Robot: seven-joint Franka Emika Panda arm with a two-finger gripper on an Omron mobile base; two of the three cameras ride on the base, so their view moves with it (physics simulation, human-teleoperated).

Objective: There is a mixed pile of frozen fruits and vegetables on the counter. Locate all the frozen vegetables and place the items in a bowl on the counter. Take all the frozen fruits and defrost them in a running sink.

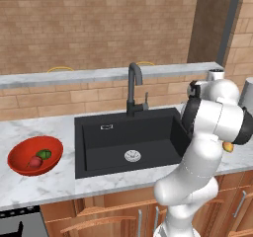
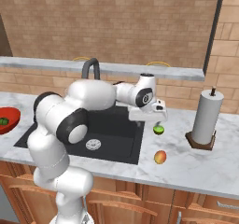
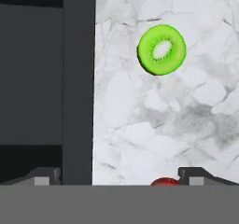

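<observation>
A white robot arm reaches over the right rim of the black sink [image 2: 107,129], its gripper [image 2: 158,120] hanging just above a bright green kiwi half [image 2: 158,130] on the marble counter [image 2: 196,164]; the jaws stand wide apart and hold nothing. In the hand view the kiwi [image 3: 161,49] lies cut face up on the marble, just beside the sink's rim [image 3: 78,78] and clear of both fingertips [image 3: 193,175], while a sliver of red shows at the lower edge near one tip. An orange-yellow fruit with a red blush [image 2: 160,157] rests on the counter right of the sink, nearer the front edge than the kiwi and apart from it. Left of the sink, well away from the fruit, sits the glossy red bowl [image 1: 20,154] with a dull red piece [image 1: 34,162] and a dark green piece [image 1: 44,154] touching inside it. A dark gooseneck faucet [image 1: 133,85] stands behind the sink, and a paper towel roll [image 2: 207,115] on a wooden stand sits farther right of the sink than either fruit
</observation>
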